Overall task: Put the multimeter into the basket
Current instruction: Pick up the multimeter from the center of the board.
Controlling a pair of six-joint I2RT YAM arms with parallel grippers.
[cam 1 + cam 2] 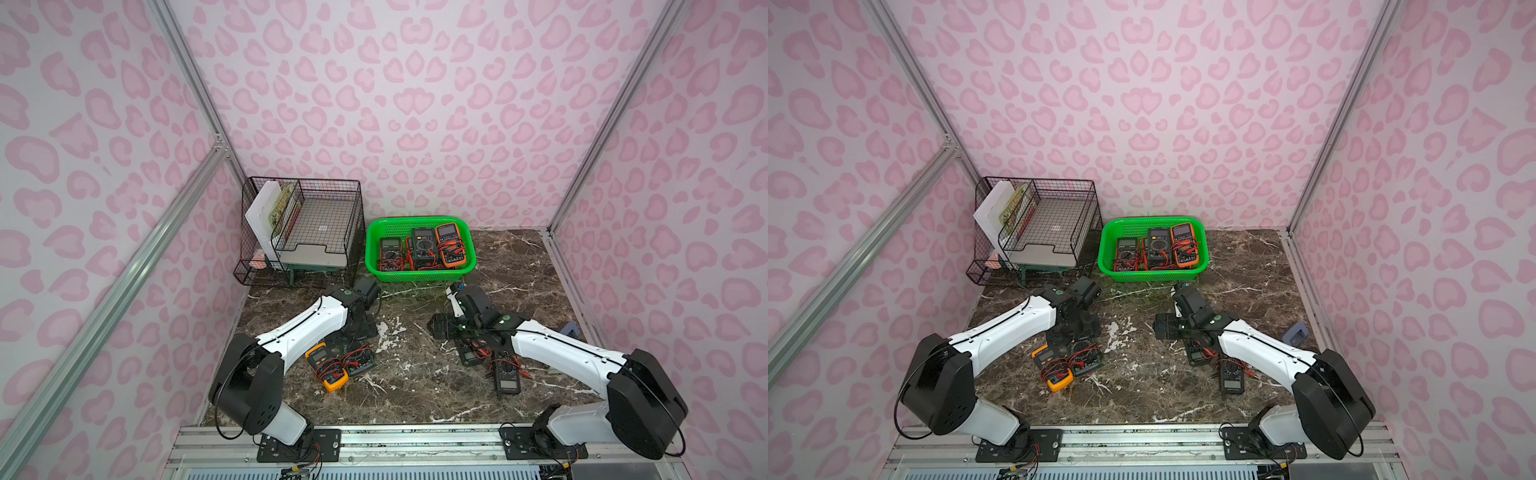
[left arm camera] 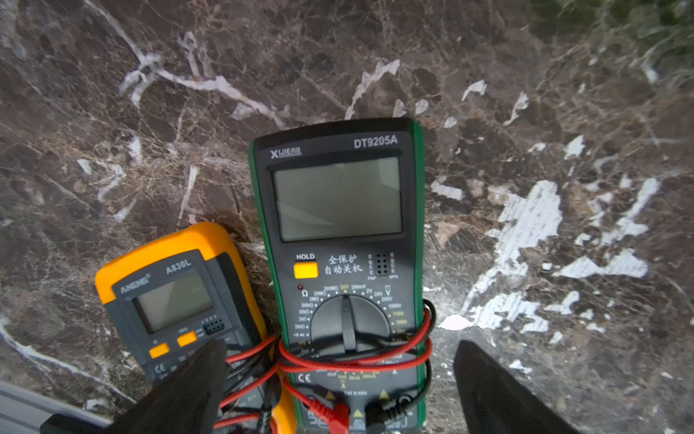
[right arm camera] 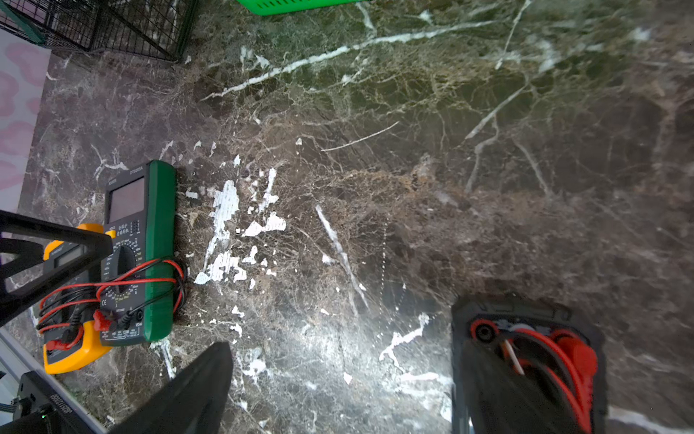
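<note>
Leftmost, at the back left corner of the counter, we see a black wire rack holding boards and a tray. Toward the front left lie a yellow multimeter and, right against it, a green multimeter, both wound with red and black leads. The left fingers are spread wide and grasp nothing. The green multimeter lies between them, with one finger over the yellow multimeter's face and its mate over bare counter just beside the green one.

At the back, mid-counter, the basket holds three multimeters. Right of centre, the right fingers are also released and empty. One is over bare counter, its mate over the end of a black multimeter; whether it touches we cannot tell. A second black multimeter lies nearer the front edge, and a small blue thing sits by the right edge.
</note>
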